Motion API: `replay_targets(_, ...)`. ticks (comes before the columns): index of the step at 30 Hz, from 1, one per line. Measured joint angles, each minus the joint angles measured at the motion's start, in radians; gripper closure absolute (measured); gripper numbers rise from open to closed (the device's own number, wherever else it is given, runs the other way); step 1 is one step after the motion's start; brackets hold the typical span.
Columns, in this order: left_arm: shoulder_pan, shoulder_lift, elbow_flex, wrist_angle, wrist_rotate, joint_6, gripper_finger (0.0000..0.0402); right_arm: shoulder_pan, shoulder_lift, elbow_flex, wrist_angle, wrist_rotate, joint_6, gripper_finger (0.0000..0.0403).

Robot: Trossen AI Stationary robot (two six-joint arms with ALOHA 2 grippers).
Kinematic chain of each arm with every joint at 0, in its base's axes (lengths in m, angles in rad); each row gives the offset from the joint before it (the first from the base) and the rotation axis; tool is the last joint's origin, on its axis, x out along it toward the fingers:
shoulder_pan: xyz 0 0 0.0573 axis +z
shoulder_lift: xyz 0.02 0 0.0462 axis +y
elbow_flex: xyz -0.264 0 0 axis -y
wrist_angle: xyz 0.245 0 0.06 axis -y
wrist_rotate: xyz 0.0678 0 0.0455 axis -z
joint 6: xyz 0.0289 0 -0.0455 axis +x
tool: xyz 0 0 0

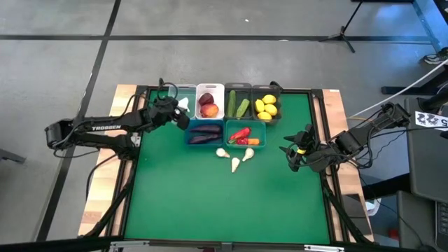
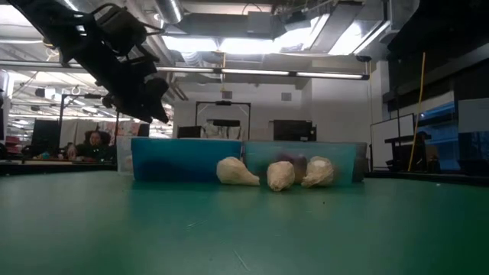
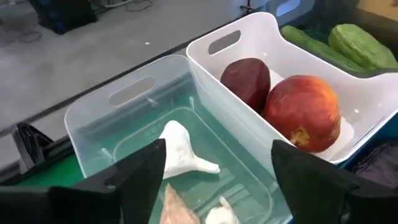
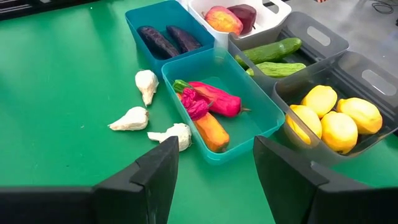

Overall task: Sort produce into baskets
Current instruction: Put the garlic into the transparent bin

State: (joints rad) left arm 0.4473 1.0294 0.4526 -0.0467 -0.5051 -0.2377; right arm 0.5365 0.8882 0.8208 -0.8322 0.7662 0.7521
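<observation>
We hover the left gripper (image 3: 214,171), open and empty, over the clear bin (image 3: 112,102) holding perhaps three garlics, while three garlic bulbs (image 1: 235,164) lie unsorted just beside the teal bin (image 1: 262,129).

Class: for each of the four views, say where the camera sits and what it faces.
High: overhead, looking down on both arms.
Low: at tabletop height, faces three garlic bulbs; left arm above.
Left wrist: over the clear bin; open left claw.
Right wrist: faces the teal bin; open right claw.
Shared: the garlic, in high, low and right wrist.
</observation>
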Motion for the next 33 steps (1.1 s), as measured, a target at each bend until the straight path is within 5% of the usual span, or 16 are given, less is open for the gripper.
replay_targets(2, -0.002, 0.0, 0.0, 0.013, 0.045, -0.048, 0.0113, 0.0, 0.0, 0.0, 0.0, 0.0, 0.0, 0.0194)
replay_targets(6, -0.064, 0.0, 0.001, 0.152, 0.329, -0.069, 0.0112, 0.0, 0.0, 0.0, 0.0, -0.008, 0.001, 0.0194)
replay_targets(11, -0.283, 0.0, 0.001, 0.35, 0.539, 0.022, 0.0112, 0.0, 0.0, 0.0, 0.0, -0.009, 0.001, 0.0194)
replay_targets(14, -0.419, 0.02, 0.002, 0.439, 0.477, 0.06, 0.0112, 0.0, 0.0, 0.0, 0.0, -0.01, 0.001, 0.0194)
replay_targets(23, -0.688, 0.296, 0.053, 0.527, 0.046, 0.057, 0.0112, 0.0, 0.0, 0.0, 0.0, 0.001, 0.001, 0.0194)
replay_targets(33, -0.774, 0.673, 0.39, 0.387, -0.016, 0.156, 0.0112, 0.0, 0.0, 0.0, 0.008, 0.001, 0.002, 0.0194)
